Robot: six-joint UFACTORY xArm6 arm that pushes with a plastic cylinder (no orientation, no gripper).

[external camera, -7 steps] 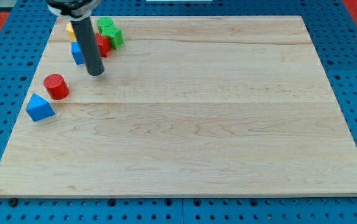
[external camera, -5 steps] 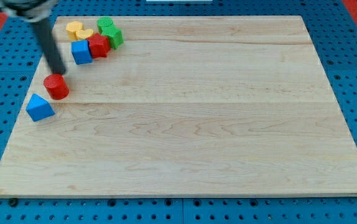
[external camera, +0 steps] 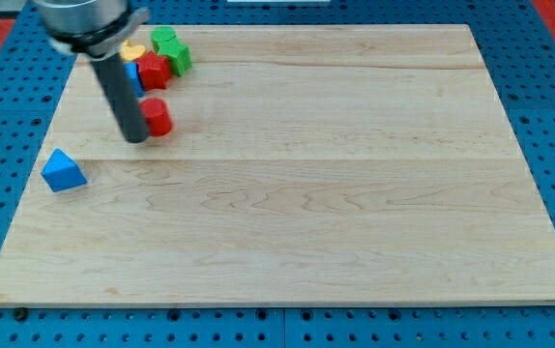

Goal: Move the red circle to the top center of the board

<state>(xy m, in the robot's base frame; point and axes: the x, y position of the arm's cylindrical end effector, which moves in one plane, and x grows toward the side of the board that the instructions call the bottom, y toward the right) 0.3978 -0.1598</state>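
desk: blue pegboard (external camera: 548,116) w/ rows of holes, orange-red patches at the view's top corners; pale wooden board (external camera: 335,193) lies on it, grain running left-right.
red circle: short red cylinder (external camera: 156,116), upper-left part of board, partly hidden behind the rod on its left side.
red circle axis: stands on a flat end, round top up; round, so no long axis or heading to read.
red circle look: plain solid red, top lighter than side wall, no marks seen.
my tip: (external camera: 135,139) dark rod end on the board, touching or just beside the red circle's left-bottom edge; contact not sure.
pincer: none on this arm, just the rod; nothing clasped.
arm: grey collar (external camera: 84,21) at the view's top left, rod slanting down-right from it.
cluster: at the view's top, just above red circle. Red block (external camera: 154,71), star-shaped; green block (external camera: 172,50) on its upper right, shape unclear; yellow block (external camera: 133,50) & blue block (external camera: 134,75) mostly hidden by the rod.
blue triangle: (external camera: 63,170) near the board's left edge, well apart from the rest, lower-left of the tip.
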